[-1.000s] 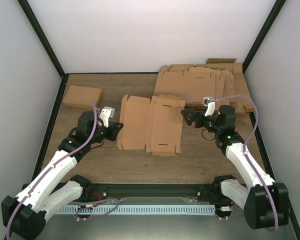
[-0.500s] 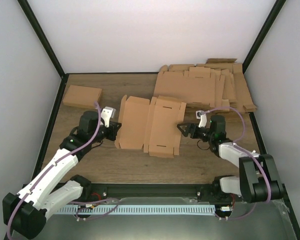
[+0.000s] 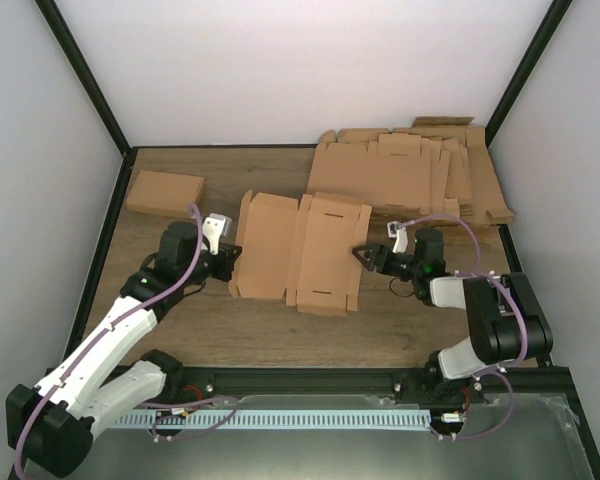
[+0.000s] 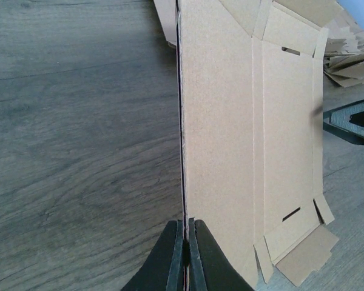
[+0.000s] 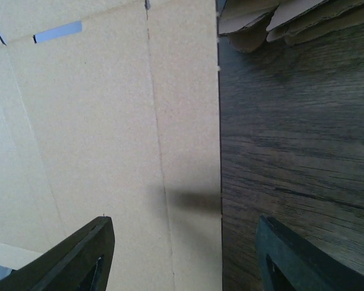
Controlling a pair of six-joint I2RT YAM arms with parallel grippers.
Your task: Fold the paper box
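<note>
Item one, the desk: dark wood grain, walled on three sides. Item two, the paper box: an unfolded brown blank with flaps and slots, which we find held up opened out over about the middle of the desk, its long creases running from the near edge toward the far edge. Item three, a loose stack of flat blanks: heaped in the far right corner, its nearest sheets just beyond the far right corner of the paper box and overlapping one another untidily. Item four, a closed cardboard box: set by the left edge toward the far left corner, well apart from everything else. Item five, the left fingers: pressed together on the left edge of the paper box, the thin card caught between them about halfway along that edge; we see that edge running straight away from them in the wrist view. The left arm reaches on a diagonal from the near left corner toward the middle, its wrist well above the desk. Item six, the right fingers: spread wide with nothing in their grip, set astride the right edge of the paper box, one over the card and one over bare wood; we cannot tell whether they touch it. The right arm is folded tight, its elbow out by the right edge and its forearm laid low, pointing toward the left edge.
</note>
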